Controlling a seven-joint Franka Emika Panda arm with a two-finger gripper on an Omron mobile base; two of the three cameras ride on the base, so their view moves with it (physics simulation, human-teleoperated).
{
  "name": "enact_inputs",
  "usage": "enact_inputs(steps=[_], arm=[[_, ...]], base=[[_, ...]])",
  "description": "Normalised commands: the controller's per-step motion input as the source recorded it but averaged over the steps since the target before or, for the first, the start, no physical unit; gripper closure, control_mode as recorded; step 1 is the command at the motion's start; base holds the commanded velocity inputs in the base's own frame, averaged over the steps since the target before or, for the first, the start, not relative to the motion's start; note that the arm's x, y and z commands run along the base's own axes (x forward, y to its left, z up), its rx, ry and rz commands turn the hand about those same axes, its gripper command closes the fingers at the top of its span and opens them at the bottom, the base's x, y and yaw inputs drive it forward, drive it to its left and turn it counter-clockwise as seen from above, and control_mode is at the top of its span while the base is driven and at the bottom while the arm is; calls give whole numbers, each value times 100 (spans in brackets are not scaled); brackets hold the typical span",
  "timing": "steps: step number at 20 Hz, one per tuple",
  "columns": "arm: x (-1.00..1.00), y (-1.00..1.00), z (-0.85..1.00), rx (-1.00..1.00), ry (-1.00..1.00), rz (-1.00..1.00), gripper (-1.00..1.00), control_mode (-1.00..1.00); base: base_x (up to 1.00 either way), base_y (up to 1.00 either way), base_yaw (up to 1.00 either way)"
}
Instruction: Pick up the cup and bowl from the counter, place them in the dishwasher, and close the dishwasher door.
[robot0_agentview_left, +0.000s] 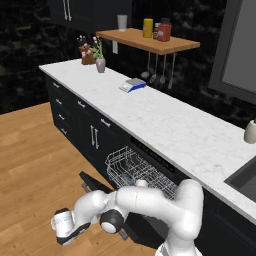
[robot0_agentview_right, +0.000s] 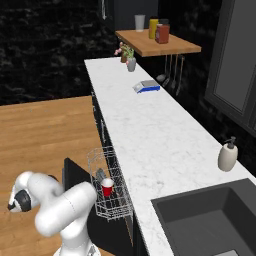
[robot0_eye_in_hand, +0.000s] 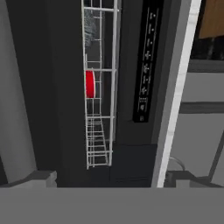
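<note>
Fingers (robot0_eye_in_hand: 41, 177) stand wide apart with nothing between them, the gripper (robot0_eye_in_hand: 111, 179) low beside the dropped door (robot0_agentview_right: 75, 176), looking along the pulled-out rack (robot0_agentview_right: 111, 192). The cup (robot0_agentview_right: 107, 188) sits in that rack with the bowl (robot0_agentview_right: 100, 174) just behind it, so the counter (robot0_agentview_right: 145, 135) holds neither. Only the closing looks left. Risk, as I judge it: the rack stands out over the door, and lifting the panel against it could jam the wires or tip the cup. A push landing off the door's edge could also slip past it.
</note>
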Motion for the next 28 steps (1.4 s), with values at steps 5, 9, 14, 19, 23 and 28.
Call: enact_inputs(steps=[5, 9, 14, 19, 23, 28], arm=[[49, 0, -79, -23, 0, -11, -100, -100], [48, 0, -68, -23, 0, -12, -100, -100], [31, 0, -65, -20, 1, -6, -100, -100], [-8, 23, -61, -9, 3, 0, -100, -100], [-13, 51, -46, -2, 2, 0, -100, -100], [7, 33, -66, -9, 1, 0, -100, -100]], base=[[0, 0, 0], [0, 0, 0], [0, 0, 0], [0, 0, 0], [0, 0, 0], [0, 0, 0]])
